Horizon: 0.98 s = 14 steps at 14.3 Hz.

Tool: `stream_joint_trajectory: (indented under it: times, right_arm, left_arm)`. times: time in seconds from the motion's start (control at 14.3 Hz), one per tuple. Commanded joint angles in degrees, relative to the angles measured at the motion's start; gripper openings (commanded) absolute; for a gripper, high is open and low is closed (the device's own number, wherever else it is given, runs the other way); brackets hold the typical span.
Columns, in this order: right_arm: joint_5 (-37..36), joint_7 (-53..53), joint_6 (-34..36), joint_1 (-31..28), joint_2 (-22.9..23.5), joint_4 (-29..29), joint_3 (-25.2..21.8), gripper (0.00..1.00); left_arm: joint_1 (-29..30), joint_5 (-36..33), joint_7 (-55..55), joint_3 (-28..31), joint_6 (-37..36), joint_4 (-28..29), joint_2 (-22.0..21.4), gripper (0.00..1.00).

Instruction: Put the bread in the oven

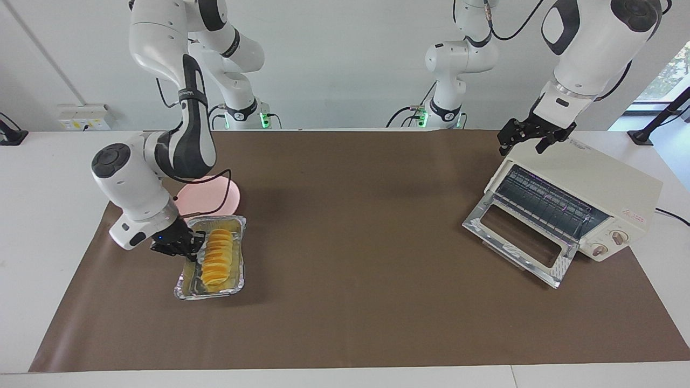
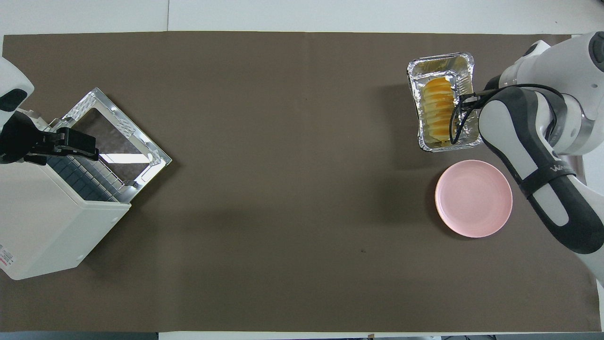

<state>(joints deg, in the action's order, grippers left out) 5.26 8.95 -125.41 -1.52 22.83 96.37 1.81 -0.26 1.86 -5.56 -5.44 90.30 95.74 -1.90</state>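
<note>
Brown mat (image 1: 350, 258) over a white table. Lower left of the facing view: the bread (image 1: 218, 262) lies in a foil tray (image 1: 237, 280), with the right gripper (image 1: 190, 247) at the tray's edge, just beside the loaf (whether its fingers are spread cannot be told). Right of frame: the oven (image 1: 587, 188), door (image 1: 517, 237) folded down; the left gripper (image 1: 531, 140) hovers over its top edge, fingers spread. A pink plate (image 1: 215, 199) sits just beside the tray.

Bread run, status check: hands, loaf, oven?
Right hand at the bread in its foil tray. Left hand over the oven, door down. Nothing between.
</note>
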Motion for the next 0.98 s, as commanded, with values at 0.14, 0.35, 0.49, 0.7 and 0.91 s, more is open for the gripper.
stream_joint_trajectory:
  times: [0.14, 0.35, 0.49, 0.7, 0.91]
  right_arm:
    - [-0.1, -13.8, 0.3, 9.9, 0.5, -2.9, 0.1, 0.00]
    - [-0.2, -23.8, 5.8, 16.3, 5.9, -11.4, 0.0, 0.00]
    - [-0.3, -30.7, 7.9, 20.1, 10.8, -18.8, 0.0, 0.00]
    - [-0.2, -33.5, 5.5, 24.8, 13.8, -20.3, 0.1, 0.00]
    - [-0.1, -34.7, 2.4, 27.1, 14.8, -19.8, 0.1, 0.00]
  left_arm:
    - [0.7, 0.6, -0.3, -0.2, -0.4, 0.2, -0.9, 1.00]
    - [0.4, 0.6, -0.9, -0.2, 0.0, 0.1, -0.9, 1.00]
    - [0.8, 0.6, -0.9, -0.2, 0.1, 0.0, -0.9, 1.00]
    - [0.8, 0.6, -0.9, 0.0, 0.2, 0.0, -0.9, 1.00]
    - [0.8, 0.5, -0.9, -0.1, 0.3, 0.0, -0.9, 1.00]
